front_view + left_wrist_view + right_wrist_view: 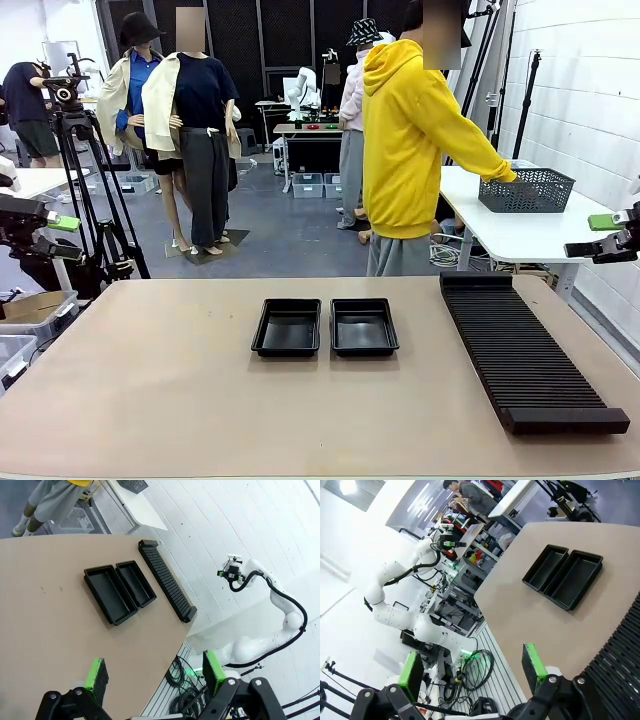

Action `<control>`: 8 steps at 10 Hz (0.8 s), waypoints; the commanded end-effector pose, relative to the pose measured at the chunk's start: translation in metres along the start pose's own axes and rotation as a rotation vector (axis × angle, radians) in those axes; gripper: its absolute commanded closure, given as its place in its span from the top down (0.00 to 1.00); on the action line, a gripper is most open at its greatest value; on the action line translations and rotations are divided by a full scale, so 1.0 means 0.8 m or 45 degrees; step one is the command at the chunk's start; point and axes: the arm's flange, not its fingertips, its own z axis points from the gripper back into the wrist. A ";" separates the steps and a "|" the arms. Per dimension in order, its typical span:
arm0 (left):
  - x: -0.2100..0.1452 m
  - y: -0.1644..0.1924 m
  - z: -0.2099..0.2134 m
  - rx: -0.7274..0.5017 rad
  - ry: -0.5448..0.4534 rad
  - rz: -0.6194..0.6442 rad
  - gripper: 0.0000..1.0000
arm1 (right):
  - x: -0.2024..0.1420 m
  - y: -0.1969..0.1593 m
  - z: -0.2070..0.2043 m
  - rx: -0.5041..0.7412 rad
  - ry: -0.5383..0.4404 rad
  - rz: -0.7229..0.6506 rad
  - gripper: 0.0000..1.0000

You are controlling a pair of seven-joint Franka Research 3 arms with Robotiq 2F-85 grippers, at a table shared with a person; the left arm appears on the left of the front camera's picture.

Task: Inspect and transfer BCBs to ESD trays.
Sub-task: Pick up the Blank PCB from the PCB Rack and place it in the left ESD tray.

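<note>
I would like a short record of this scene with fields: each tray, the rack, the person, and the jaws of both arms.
left tray: shallow glossy black rectangular plastic tray, empty, mid beige table
right tray: same kind, empty, close beside the left tray
rack: long black ribbed slotted rack, on the table's right side
person: in a yellow hoodie, turned away, hand at a grey mesh basket on a white side table
left gripper: jaws open, empty, raised at the table's left side
right gripper: jaws open, empty, raised at the right side
</note>
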 end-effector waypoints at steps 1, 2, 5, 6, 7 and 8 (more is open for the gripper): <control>0.000 0.000 0.001 0.007 -0.002 0.030 1.00 | 0.001 0.003 -0.001 -0.010 -0.001 -0.005 1.00; 0.000 0.000 0.001 0.007 -0.002 0.030 1.00 | 0.001 0.003 -0.001 -0.010 -0.001 -0.005 1.00; 0.000 0.000 0.001 0.007 -0.002 0.030 1.00 | 0.001 0.003 -0.001 -0.010 -0.001 -0.005 1.00; 0.000 0.000 0.001 0.007 -0.002 0.030 1.00 | 0.001 0.003 -0.001 -0.010 -0.001 -0.005 1.00; 0.000 0.000 0.001 0.007 -0.002 0.030 1.00 | 0.001 0.003 -0.001 -0.010 -0.001 -0.005 1.00; 0.000 0.000 0.001 0.007 -0.002 0.030 1.00 | 0.001 0.003 -0.001 -0.010 -0.001 -0.005 1.00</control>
